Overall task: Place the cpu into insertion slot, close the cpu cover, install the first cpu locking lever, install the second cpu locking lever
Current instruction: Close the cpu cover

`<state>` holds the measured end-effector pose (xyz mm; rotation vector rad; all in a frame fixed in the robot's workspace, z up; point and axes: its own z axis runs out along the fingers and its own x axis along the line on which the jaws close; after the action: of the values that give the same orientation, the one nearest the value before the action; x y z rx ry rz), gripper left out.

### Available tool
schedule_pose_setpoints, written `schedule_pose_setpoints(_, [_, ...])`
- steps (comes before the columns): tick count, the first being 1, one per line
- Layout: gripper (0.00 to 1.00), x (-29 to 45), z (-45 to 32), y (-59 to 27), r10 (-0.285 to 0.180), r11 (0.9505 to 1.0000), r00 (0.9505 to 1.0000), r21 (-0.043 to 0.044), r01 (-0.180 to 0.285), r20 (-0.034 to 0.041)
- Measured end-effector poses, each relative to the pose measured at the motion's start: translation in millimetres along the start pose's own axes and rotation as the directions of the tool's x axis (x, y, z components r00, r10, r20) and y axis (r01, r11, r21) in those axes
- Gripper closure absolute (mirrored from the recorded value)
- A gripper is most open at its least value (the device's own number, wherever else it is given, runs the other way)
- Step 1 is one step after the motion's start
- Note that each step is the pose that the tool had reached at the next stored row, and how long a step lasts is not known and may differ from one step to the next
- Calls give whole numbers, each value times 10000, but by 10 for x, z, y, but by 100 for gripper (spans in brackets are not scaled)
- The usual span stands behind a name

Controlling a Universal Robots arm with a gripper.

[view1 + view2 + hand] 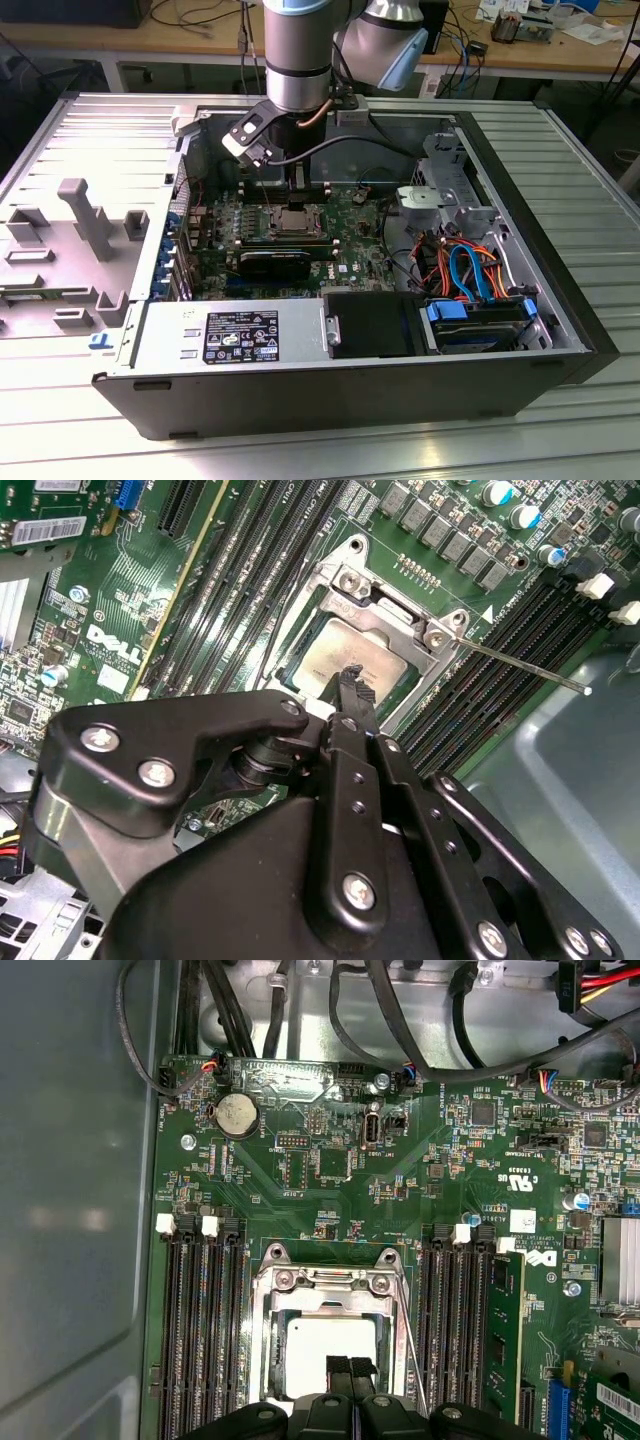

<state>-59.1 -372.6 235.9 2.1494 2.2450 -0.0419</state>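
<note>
The jaws were seen drawn narrow, tips all but together, with nothing gripped between them. The gripper was poised directly above the cpu; whether the tips were touching its metal top could not be told. The cpu was found seated in the insertion slot right beneath the jaws. The cpu cover was seen lying flat around it, the chip showing through its window. Just beside the jaws a thin locking lever was seen standing free, angled out over the memory slots rather than tucked under a catch. Placing and covering were therefore judged done, and the first lever step was judged to be in hand. A fine, well-aimed push on that slim rod would be called for, the green motherboard being crowded with parts all around.
</note>
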Motion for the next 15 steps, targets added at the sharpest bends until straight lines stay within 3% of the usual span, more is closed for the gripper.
schedule_pose_setpoints(3, [89, 1, 20, -3, 1, 10000, 10000, 0, -1, -1])
schedule_pose_setpoints(7, [89, 6, 50, -88, 1, 10000, 10000, 0, -1, -1])
schedule_pose_setpoints(10, [89, 10, 118, -121, 1, 10000, 10000, 0, -1, 0])
schedule_pose_setpoints(12, [89, 14, 146, -189, 0, 10000, 10000, 1, 0, 0])
schedule_pose_setpoints(15, [89, 15, 149, -190, 0, 10000, 10000, 0, 0, 0])
